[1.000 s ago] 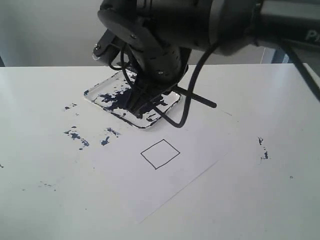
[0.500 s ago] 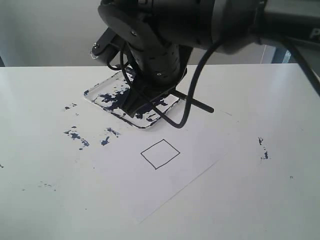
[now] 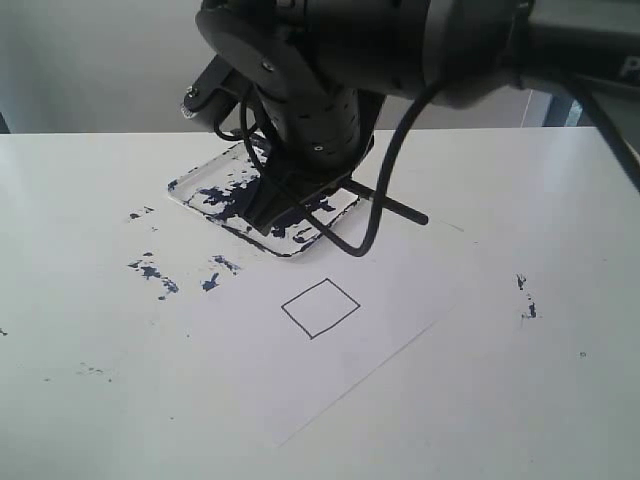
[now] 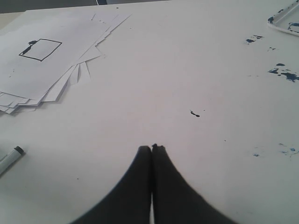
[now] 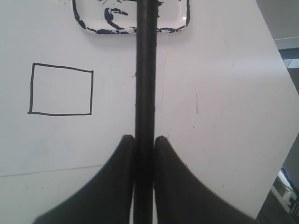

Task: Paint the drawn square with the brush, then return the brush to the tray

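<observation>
Right pincer (image 5: 145, 138), brush (image 5: 145, 70) slightly further left; paint-flecked white table (image 3: 520, 400).

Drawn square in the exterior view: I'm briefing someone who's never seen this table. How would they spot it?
On the white table a white sheet lies beside the paint-smeared tray. Near the sheet's middle is the drawn square: a thin black outline, blank inside, unlike the ragged dark blue splatters on the table nearby.

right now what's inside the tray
Dark blue-black paint smears in the tray, and the brush reaching over it, gripped by the fingers of the right gripper. Its tip is hidden; the arm covers the tray's middle.
</observation>
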